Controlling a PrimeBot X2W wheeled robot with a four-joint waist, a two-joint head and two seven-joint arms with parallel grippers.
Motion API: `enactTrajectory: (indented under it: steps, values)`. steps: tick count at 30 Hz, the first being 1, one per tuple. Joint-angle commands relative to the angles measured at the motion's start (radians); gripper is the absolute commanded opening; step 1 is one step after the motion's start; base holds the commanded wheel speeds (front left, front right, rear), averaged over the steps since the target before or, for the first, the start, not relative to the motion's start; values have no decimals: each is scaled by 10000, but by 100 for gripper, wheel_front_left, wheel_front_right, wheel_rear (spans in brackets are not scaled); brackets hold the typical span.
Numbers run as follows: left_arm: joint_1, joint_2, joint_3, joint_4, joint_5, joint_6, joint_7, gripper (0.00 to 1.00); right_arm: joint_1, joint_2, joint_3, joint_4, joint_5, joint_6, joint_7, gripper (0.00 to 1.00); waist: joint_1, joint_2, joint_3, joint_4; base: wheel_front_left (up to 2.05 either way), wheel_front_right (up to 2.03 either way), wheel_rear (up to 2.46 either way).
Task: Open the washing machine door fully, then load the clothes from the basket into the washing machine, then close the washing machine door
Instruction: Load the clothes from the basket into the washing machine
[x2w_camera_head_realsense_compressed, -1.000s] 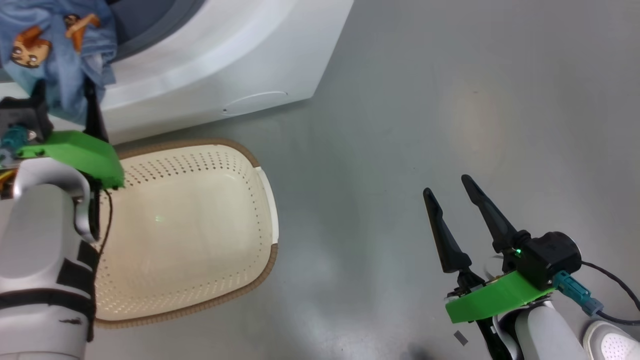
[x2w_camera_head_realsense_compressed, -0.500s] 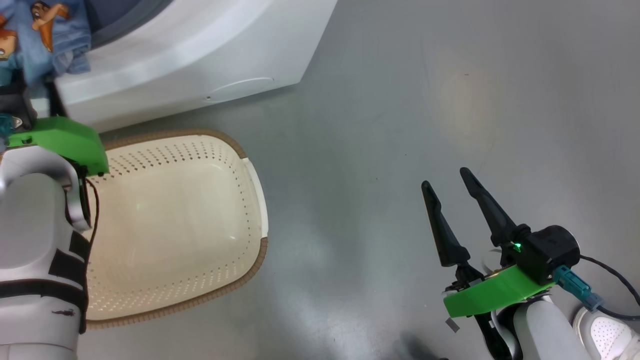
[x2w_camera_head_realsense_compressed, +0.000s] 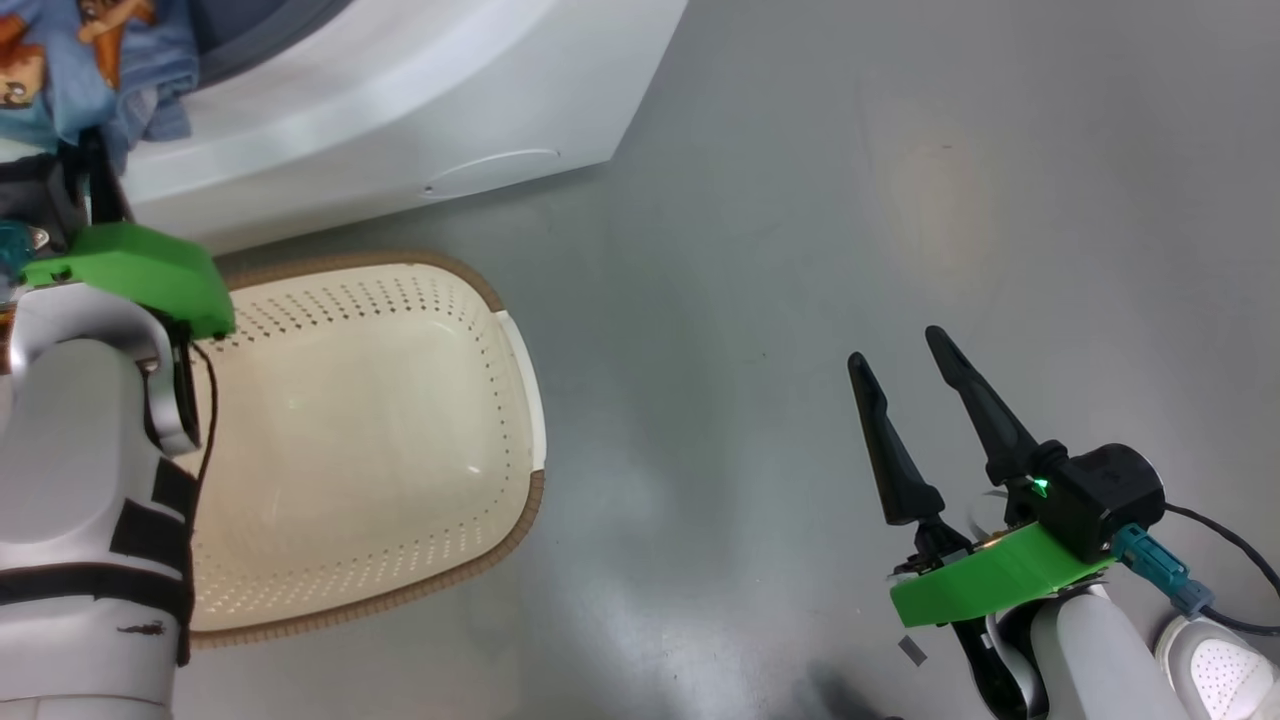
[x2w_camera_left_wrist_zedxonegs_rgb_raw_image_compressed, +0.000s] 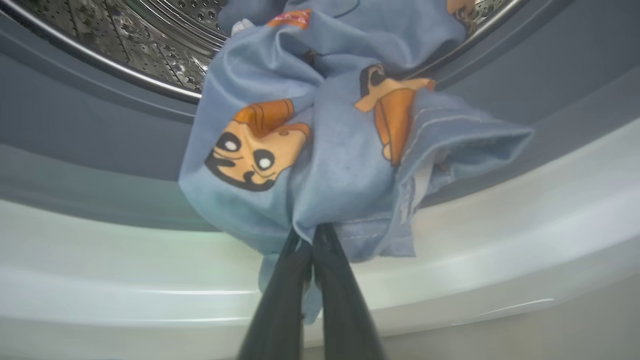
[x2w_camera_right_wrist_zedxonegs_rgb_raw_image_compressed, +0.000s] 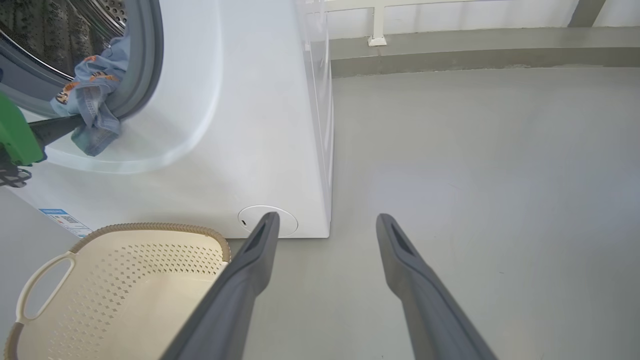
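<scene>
**Left jaws pinched on the hem at the drum mouth, right jaws spread over bare floor**

The left gripper has its two dark fingers pressed together, and their tips are buried in the lower hem of the clothes, pinching a fold of the light blue fabric. The bundle lies across the grey gasket. Its upper part is inside the steel drum and its lower part hangs out over the white front lip of the washing machine. In the head view the left forearm reaches over the near left side of the basket, which sits on the floor just in front of the machine with nothing in its visible part.

The right gripper has its fingers spread wide apart, holding nothing and touching nothing. It hangs over open grey floor, well to the right of the basket's brown rim and of the machine's front corner. There is free room on every side of it, out to a low kerb at the far wall in the right wrist view
</scene>
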Motion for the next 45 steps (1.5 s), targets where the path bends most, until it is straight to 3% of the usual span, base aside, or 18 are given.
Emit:
enactTrajectory:
  steps: [1, 8, 16, 26, 39, 45]
  values:
    - [-358, 271, 192, -699, -35, -83, -198, 0, 50, 31, 148, -209, 80, 90, -48, 100, 0, -1, -10, 34, 0, 0, 0]
    - [-345, 117, 60, -1566, -240, -318, -141, 0, 84, 34, 114, -268, 101, 90, -48, 100, 0, -1, -51, 154, 0, 0, 0]
    - [-809, 226, -86, -2031, -201, -218, 328, 0, -5, 36, 313, -249, 177, 90, -48, 100, 0, -1, -30, -3, 0, 0, 0]
    - [-2437, 704, -163, -790, 148, 242, 401, 0, -21, 37, 654, -186, 392, 90, -48, 100, 0, -1, 196, -664, 0, 0, 0]
    - [-4485, 1745, -251, 1144, 518, 539, 80, 0, -59, 37, 1249, -118, 554, 90, -48, 100, 0, -1, 803, -1469, 0, 0, 0]
    - [-5094, 1910, -310, 1663, 548, 602, -14, 0, -32, 37, 1331, -145, 494, 90, -48, 100, 0, -1, 929, -1566, 0, 0, 0]
